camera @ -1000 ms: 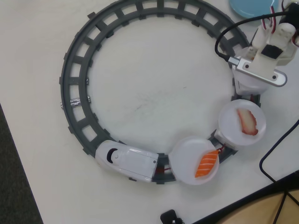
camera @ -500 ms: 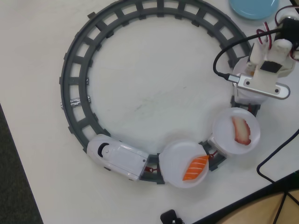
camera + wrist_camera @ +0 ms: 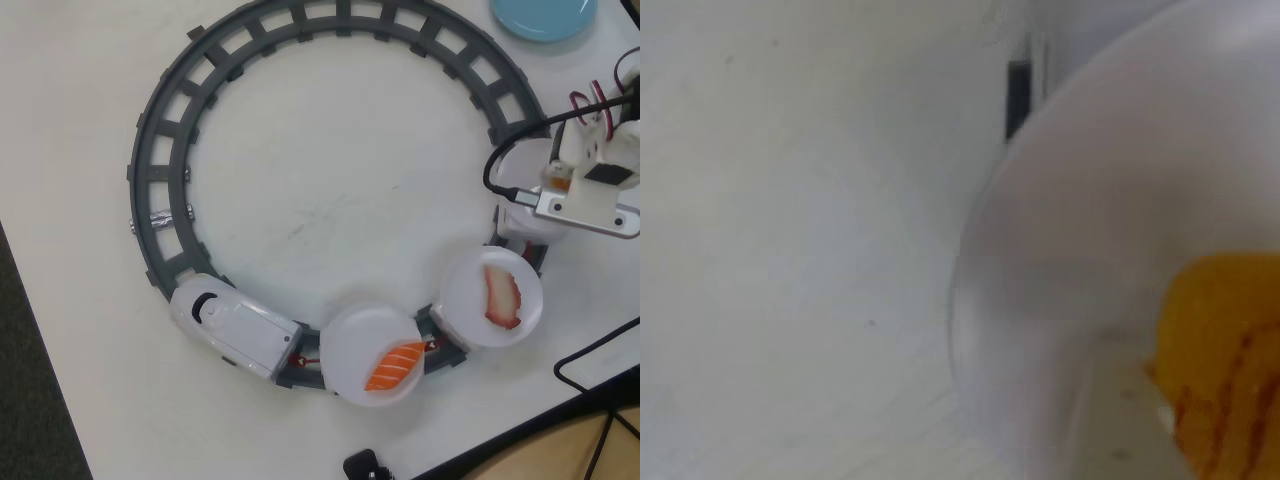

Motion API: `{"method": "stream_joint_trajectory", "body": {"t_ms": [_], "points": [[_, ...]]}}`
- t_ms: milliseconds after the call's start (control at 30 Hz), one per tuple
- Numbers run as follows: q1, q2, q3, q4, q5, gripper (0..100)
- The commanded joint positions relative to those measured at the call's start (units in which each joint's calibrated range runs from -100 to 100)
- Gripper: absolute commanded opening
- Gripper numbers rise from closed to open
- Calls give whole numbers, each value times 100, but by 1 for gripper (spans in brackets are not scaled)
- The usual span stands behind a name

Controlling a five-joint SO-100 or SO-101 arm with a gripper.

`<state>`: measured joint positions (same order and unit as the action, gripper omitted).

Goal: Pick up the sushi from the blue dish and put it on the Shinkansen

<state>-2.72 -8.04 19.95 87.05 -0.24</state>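
Note:
The yellow-orange sushi (image 3: 1230,350) fills the lower right of the blurred wrist view, pressed against a pale finger (image 3: 1115,420) of my gripper (image 3: 1180,400). Right under it is a round white plate (image 3: 1090,200). In the overhead view my gripper (image 3: 551,183) sits at the right side of the track over that third white plate (image 3: 520,170), with a bit of the sushi (image 3: 557,181) showing in it. The Shinkansen (image 3: 235,325) is at the lower left of the ring. The blue dish (image 3: 545,15) lies empty at the top right.
A grey ring track (image 3: 160,170) covers the table's middle. Behind the train, one white plate (image 3: 345,350) carries an orange striped salmon piece (image 3: 393,367) and another (image 3: 460,300) a pink-red and white piece (image 3: 503,296). Black cables (image 3: 505,150) run at the right.

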Motion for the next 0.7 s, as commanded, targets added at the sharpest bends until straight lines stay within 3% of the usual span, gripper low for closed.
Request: {"method": "stream_joint_trajectory", "body": {"t_ms": [0,200,367,533,667], "points": [[-292,-302,16,-15,-8,17],[-820,-311,7,-6,-8,30],[-697,-762,-325,225,-13,33],[272,-2190,-747,328,-13,33],[2068,-3618,-101,105,-13,33]]}}
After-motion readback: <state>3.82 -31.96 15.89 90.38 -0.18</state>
